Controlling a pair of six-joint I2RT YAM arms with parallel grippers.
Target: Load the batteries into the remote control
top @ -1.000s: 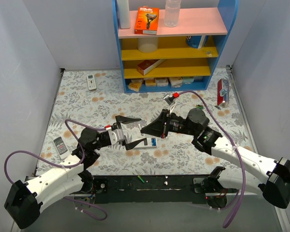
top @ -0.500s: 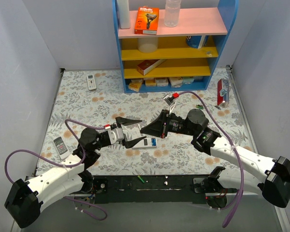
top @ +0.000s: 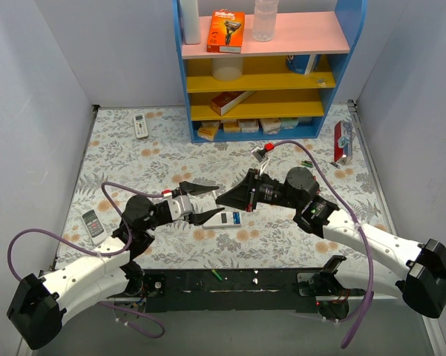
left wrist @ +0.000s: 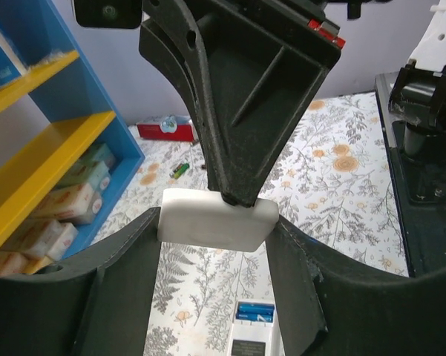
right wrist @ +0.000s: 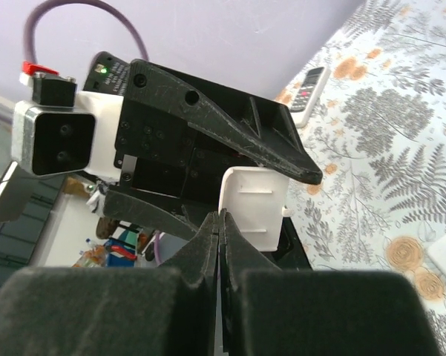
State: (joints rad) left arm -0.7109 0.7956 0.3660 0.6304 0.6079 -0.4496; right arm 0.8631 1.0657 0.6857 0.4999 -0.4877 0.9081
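The remote control (top: 231, 218) lies back up on the table, its battery recess open with two blue batteries (left wrist: 254, 311) inside. My right gripper (right wrist: 220, 215) is shut on the edge of the white battery cover (right wrist: 256, 208) and holds it above the remote. My left gripper (left wrist: 217, 222) faces it, and the cover (left wrist: 215, 220) spans the gap between its fingertips, touching both. In the top view the two grippers meet tip to tip: the left (top: 218, 200), the right (top: 221, 199). A loose green battery (left wrist: 179, 170) lies farther off.
A blue and yellow shelf (top: 260, 74) stands at the back. A white remote (top: 140, 124) lies at the back left and another remote (top: 93, 225) at the left edge. A red pack (top: 342, 142) is at the right. A green battery (top: 217, 275) lies on the base rail.
My left gripper's fingers have narrowed from wide open around the cover held by my right gripper. The right arm has barely moved.
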